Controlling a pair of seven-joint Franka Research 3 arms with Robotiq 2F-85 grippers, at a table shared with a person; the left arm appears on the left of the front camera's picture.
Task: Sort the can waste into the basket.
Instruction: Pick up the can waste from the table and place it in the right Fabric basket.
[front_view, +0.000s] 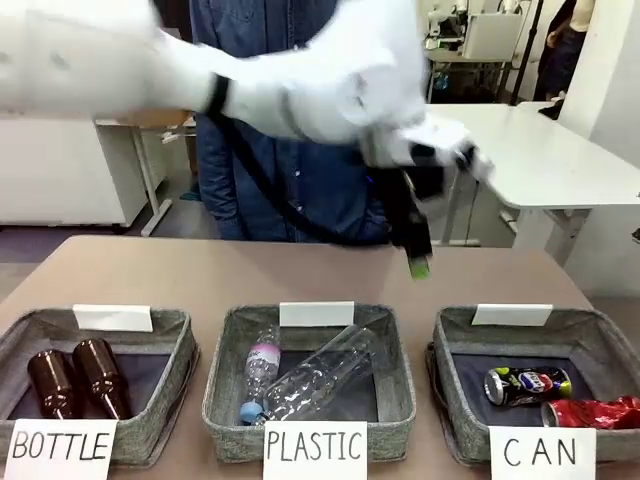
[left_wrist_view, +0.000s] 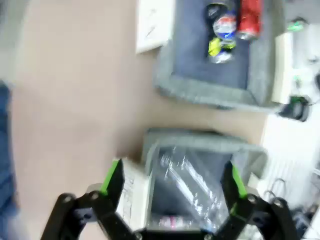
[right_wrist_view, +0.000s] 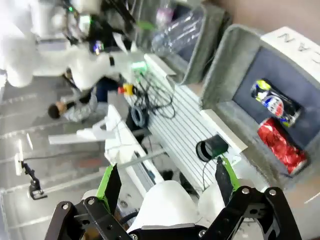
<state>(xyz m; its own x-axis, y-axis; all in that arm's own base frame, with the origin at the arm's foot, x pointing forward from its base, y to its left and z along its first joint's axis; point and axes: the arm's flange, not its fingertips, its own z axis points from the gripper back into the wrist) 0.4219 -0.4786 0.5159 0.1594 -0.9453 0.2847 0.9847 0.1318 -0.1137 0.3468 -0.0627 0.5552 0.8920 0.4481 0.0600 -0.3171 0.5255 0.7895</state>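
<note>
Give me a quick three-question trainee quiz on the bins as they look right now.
1. True or false: both cans lie in the CAN basket.
2. What does the PLASTIC basket hold: A) brown bottles, B) clear bottles, C) cans?
3. Fill in: the left gripper is ____ and holds nothing.

Key
1. True: the dark can and the red can lie side by side inside it.
2. B: clear bottles; the brown bottles are in the BOTTLE basket.
3. Open.
</note>
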